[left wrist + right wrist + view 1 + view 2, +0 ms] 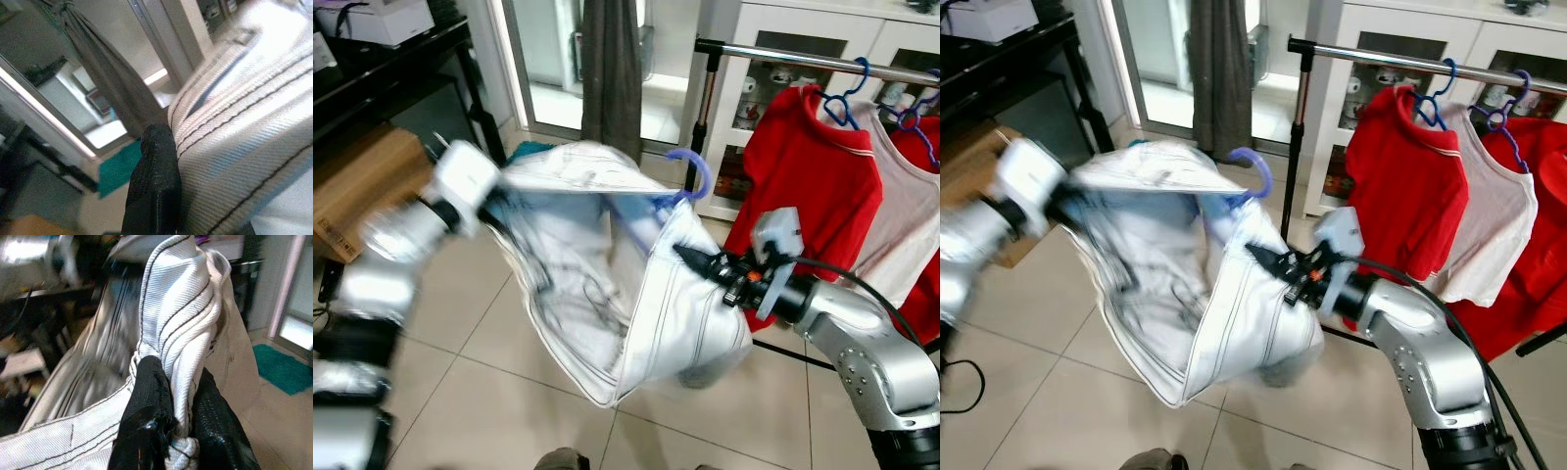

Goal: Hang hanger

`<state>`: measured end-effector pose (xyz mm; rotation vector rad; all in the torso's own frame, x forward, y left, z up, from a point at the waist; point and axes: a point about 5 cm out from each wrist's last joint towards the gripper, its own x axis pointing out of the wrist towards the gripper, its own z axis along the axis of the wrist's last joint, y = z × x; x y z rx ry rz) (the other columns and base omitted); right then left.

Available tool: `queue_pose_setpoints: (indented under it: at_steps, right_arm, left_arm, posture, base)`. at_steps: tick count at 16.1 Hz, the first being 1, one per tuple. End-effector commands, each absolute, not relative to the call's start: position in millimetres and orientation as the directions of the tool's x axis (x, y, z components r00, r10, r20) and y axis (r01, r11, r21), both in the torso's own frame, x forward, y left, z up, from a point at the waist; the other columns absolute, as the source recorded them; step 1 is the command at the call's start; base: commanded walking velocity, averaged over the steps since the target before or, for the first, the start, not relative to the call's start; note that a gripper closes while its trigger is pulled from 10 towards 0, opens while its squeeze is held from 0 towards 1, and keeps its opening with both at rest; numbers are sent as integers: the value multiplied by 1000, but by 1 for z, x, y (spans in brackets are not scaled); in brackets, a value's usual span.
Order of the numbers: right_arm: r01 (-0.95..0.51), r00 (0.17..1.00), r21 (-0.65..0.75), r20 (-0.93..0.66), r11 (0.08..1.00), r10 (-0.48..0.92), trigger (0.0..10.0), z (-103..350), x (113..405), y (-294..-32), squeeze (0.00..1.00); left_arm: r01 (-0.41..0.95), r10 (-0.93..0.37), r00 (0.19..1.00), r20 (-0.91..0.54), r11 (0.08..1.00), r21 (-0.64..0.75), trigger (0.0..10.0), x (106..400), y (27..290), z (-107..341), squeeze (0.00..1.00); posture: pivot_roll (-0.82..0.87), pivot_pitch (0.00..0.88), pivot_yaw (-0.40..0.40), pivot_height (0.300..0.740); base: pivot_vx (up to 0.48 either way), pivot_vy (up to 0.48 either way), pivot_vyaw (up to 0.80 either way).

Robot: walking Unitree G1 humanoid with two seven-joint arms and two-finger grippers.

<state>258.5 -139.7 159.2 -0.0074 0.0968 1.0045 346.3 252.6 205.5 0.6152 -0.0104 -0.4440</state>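
Both grippers held a white garment (pixel 607 284) on a blue hanger (pixel 690 181) left of the clothes rail (pixel 803 57). The right gripper (pixel 171 431) pinched its hem; the left gripper (pixel 156 186) clamped another edge. Soft, limp cloth looked likely to sag; the stiff hook seemed the surer hold.

Bare stretch of rail (pixel 773 54) open left of red shirt (pixel 813 176); rail's right end taken by blue hangers (pixel 847 98) and pale shirt (pixel 901 215). Upright post (pixel 705 117) and grey curtain (pixel 612 69) close behind. Tiled floor (pixel 489 392) open below.
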Motion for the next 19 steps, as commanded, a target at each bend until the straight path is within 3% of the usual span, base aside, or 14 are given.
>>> queue_pose_setpoints:
  at_steps: [1,2,5,7,10,14,17,19]
  right_arm:
    - [-852,523,-28,-82,523,848,0,167,258,-145,0]
    - [-897,441,-49,-117,439,890,0,167,249,-144,0]
    - [-945,327,-13,-99,327,940,0,174,236,-147,0]
    - [-950,310,23,-8,310,951,0,184,235,-149,0]
    - [-938,347,89,179,336,921,0,201,239,-150,0]
    - [-913,406,139,238,383,882,0,203,243,-150,0]
    - [-860,509,203,278,468,815,0,201,255,-143,0]
    - [-827,562,241,297,509,772,0,200,262,-139,0]
  left_arm:
    - [339,-343,933,-105,746,573,0,346,274,221,0]
    - [319,-320,941,-110,729,606,0,349,285,235,0]
    - [286,-275,955,-114,738,612,0,355,301,254,0]
    - [272,-239,962,-132,807,525,0,358,314,252,0]
    - [302,-255,948,-188,908,289,0,358,315,211,0]
    - [352,-340,913,-225,936,15,0,350,281,142,0]
    - [445,-478,865,-151,872,-205,0,344,220,109,0]
    - [509,-543,828,-141,832,-219,0,335,189,97,0]
  posture:
    - [-34,0,18,740]
    - [-28,0,17,740]
    - [-26,0,19,740]
    - [-27,0,25,740]
    - [-35,0,36,740]
    - [-39,0,35,740]
    - [-31,0,23,740]
    - [-27,0,22,740]
  base:
    - [0,0,0]
    - [0,0,0]
    - [0,0,0]
    - [0,0,0]
    - [0,0,0]
    - [0,0,0]
    - [0,0,0]
    - [0,0,0]
